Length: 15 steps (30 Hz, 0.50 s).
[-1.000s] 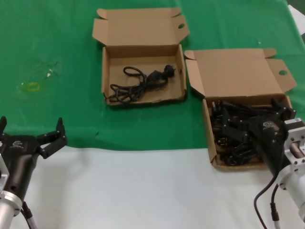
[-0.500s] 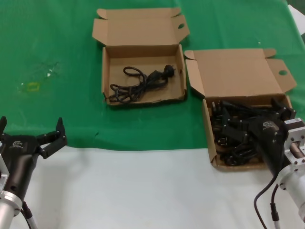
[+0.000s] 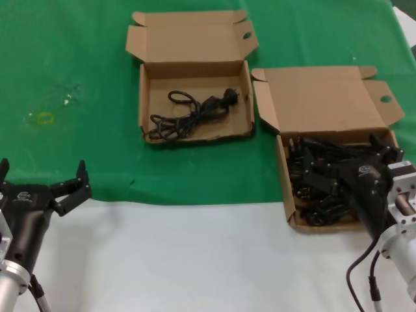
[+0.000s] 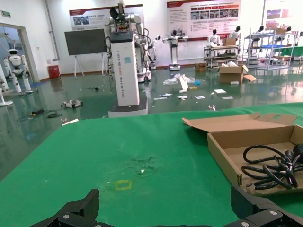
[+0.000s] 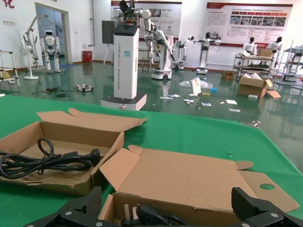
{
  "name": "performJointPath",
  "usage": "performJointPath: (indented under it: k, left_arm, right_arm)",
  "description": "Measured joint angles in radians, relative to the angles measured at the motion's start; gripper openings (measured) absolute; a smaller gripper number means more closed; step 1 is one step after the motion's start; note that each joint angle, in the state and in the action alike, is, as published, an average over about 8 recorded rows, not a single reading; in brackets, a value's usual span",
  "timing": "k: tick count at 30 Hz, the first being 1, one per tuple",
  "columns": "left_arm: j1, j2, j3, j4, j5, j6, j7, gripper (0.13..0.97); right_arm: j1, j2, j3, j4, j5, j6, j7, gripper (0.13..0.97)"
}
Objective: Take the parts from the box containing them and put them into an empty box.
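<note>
The box containing the parts (image 3: 325, 97) stands at the right with its tall lid open, and several black power cords (image 3: 315, 185) are piled in it. My right gripper (image 3: 348, 156) hangs open just over that pile, holding nothing; a plug (image 5: 147, 215) lies between its spread fingers, in front of the lid (image 5: 189, 179). The other box (image 3: 195, 45) sits at the back centre with one coiled cord (image 3: 188, 117) inside it. That cord (image 5: 47, 161) also shows in the right wrist view. My left gripper (image 3: 40, 170) rests open and empty at the front left, over the cloth's edge.
A green cloth (image 3: 78, 149) covers the far part of the table, and bare white table (image 3: 195, 260) runs along the front. On the cloth at the left is a small yellow mark (image 3: 44, 117). A narrow strip of cloth separates the two boxes.
</note>
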Motion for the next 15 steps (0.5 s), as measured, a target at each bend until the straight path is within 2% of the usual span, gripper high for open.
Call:
performJointPath:
  k: [15]
  left_arm:
    - [0.0, 0.0, 0.0, 0.0, 0.0, 0.0, 0.0, 0.966]
  right_arm:
    - [0.0, 0.0, 0.0, 0.0, 0.0, 0.0, 0.0, 0.966]
